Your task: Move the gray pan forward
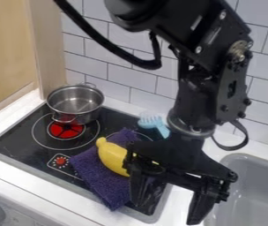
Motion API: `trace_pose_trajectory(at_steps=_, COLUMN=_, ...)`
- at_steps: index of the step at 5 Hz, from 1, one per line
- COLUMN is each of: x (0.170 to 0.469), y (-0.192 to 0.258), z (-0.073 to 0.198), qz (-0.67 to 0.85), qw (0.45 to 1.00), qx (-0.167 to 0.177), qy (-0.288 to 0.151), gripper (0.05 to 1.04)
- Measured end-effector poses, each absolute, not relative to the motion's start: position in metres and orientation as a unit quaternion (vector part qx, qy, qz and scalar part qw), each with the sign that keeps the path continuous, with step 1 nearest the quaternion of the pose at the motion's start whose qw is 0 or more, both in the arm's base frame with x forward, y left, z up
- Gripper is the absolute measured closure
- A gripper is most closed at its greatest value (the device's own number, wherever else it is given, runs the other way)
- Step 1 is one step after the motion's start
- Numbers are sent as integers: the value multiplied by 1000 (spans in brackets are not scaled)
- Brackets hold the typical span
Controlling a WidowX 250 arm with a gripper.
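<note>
Basically, gray pan (77,106) is shiny, round metal w/ 2 loop handles; pincer (167,211) spread apart.

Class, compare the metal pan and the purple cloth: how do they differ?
The pan is shiny silver-gray; the cloth is dull purple. The pan stands upright with round, stiff walls, while the cloth lies spread out. The pan looks empty; the cloth has a yellow object on it. Both rest on the black stovetop.
</note>
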State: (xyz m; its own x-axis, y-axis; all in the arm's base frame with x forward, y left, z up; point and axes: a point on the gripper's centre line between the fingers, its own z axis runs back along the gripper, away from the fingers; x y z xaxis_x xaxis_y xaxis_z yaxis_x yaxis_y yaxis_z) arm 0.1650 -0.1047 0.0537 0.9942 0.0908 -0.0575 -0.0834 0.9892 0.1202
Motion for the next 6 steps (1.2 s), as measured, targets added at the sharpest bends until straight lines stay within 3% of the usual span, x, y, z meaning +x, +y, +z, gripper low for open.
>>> trace_pose_trajectory(at_steps=1, x=155, y=-96, z=46, qz=52, qw=995, qx=71, qy=51, gripper=83)
trace_pose_trajectory(at_steps=3, x=169, y=-47, z=56, qz=227, qw=970, qx=59, qy=71, gripper=83)
trace_pose_trajectory(at_steps=5, x=218, y=25, z=79, qz=380, qw=924, qx=48, qy=23, gripper=83)
trace_pose_trajectory(at_steps=6, x=246, y=60, z=77, qz=426, qw=903, qx=57, qy=17, gripper=83)
